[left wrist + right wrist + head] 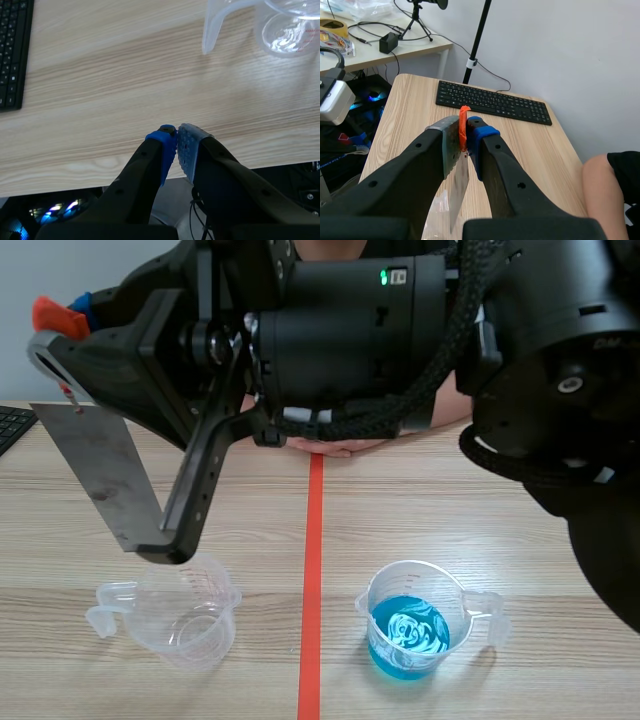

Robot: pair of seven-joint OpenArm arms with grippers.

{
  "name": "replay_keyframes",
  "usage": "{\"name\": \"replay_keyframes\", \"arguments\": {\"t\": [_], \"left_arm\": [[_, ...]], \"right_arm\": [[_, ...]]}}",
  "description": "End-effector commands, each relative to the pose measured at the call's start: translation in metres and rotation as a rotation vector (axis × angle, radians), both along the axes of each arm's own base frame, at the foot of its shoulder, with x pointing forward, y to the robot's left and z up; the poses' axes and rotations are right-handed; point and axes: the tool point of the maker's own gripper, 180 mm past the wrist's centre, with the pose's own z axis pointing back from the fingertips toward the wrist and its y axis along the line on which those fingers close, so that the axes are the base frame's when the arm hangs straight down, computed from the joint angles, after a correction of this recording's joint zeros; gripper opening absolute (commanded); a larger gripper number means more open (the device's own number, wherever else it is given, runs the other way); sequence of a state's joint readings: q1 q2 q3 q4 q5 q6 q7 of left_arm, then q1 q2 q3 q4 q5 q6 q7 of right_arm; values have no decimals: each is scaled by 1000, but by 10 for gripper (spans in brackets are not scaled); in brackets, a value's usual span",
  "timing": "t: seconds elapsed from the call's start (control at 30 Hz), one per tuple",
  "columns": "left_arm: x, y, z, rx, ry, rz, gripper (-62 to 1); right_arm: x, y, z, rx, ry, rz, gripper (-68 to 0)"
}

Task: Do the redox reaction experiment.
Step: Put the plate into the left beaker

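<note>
A grey metal strip (100, 470) with an orange tape tab (50, 312) at its top hangs upright over the table's left half. My right gripper (62, 320) is shut on the tab, and its arm reaches across from the right. The strip's lower end is just above and left of an empty clear beaker (185, 615). A second beaker (410, 630) holds blue liquid, right of the red line. In the right wrist view the strip (457, 185) drops from between the right gripper (462, 127) fingers. My left gripper (176, 135) is shut on nothing near the table's edge, with the empty beaker (290, 25) ahead of it.
A black keyboard (492, 102) lies at the table's far left end, also seen as the keyboard (12, 50) in the left wrist view. A person's arm (340, 445) rests on the table's far edge. Bare wooden tabletop (400, 520) lies between the beakers and the person.
</note>
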State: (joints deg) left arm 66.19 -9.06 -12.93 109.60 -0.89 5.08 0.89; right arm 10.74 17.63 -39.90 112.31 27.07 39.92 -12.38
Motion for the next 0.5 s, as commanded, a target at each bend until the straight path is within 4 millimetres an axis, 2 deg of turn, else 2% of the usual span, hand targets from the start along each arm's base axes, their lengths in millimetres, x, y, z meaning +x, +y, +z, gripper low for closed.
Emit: {"name": "replay_keyframes", "arguments": {"t": [0.0,0.47], "left_arm": [[-2,0,1,4,7,-4,-552],[-8,1,-3,5,31,0,-552]], "right_arm": [[4,0,7,25,-4,-12,-658],[3,2,-7,8,54,-36,-658]]}}
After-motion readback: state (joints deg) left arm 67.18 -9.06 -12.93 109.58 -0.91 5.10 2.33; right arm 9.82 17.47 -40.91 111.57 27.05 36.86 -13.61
